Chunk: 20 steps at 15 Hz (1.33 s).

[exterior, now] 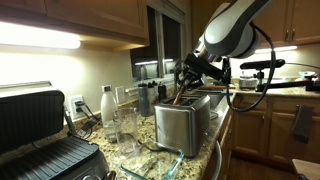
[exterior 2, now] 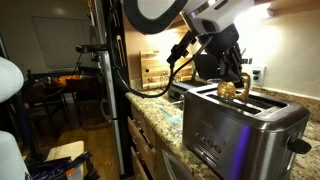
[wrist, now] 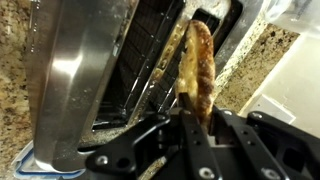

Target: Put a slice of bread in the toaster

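The shiny steel toaster [exterior: 181,122] stands on the granite counter; it also shows in an exterior view [exterior 2: 235,125] and in the wrist view [wrist: 90,70], its slots [wrist: 150,55] open upward. My gripper [wrist: 197,118] is shut on the slice of bread [wrist: 199,65], tan with a browner edge, held on edge just above the toaster's top. The slice shows in an exterior view [exterior 2: 228,89] right over the slots, with my gripper [exterior 2: 226,78] above it. In an exterior view my gripper [exterior: 186,88] hangs over the toaster's far end.
A black ribbed contact grill [exterior: 40,135] stands open at the near end of the counter. Clear glasses [exterior: 125,125] and a white bottle [exterior: 106,103] stand beside the toaster. A clear container [wrist: 290,70] lies next to the toaster. The granite counter [exterior: 140,150] ends at wooden cabinets [exterior: 255,125].
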Each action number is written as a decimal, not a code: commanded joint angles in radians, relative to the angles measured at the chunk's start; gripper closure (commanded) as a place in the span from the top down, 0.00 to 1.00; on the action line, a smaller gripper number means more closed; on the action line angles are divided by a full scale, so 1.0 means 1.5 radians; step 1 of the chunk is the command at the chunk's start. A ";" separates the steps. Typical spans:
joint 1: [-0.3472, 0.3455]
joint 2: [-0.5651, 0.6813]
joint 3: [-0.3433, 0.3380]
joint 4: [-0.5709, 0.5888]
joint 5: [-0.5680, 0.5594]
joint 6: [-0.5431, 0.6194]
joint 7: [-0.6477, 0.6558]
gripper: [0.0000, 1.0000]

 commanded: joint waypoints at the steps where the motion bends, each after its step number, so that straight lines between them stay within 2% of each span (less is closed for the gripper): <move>1: 0.027 0.010 -0.024 -0.005 0.035 0.027 -0.020 0.09; 7: 0.037 0.025 -0.038 -0.004 0.066 0.041 -0.027 0.09; 8: 0.038 0.026 -0.039 -0.004 0.070 0.043 -0.029 0.14; 9: 0.039 0.027 -0.041 -0.004 0.073 0.044 -0.031 0.37; 11: 0.041 0.027 -0.044 -0.006 0.077 0.047 -0.039 0.41; 12: 0.023 0.027 -0.029 0.001 0.056 0.026 -0.019 0.22; 15: 0.024 0.028 -0.031 0.001 0.056 0.027 -0.023 0.41; 20: 0.024 0.028 -0.032 0.001 0.057 0.027 -0.024 0.41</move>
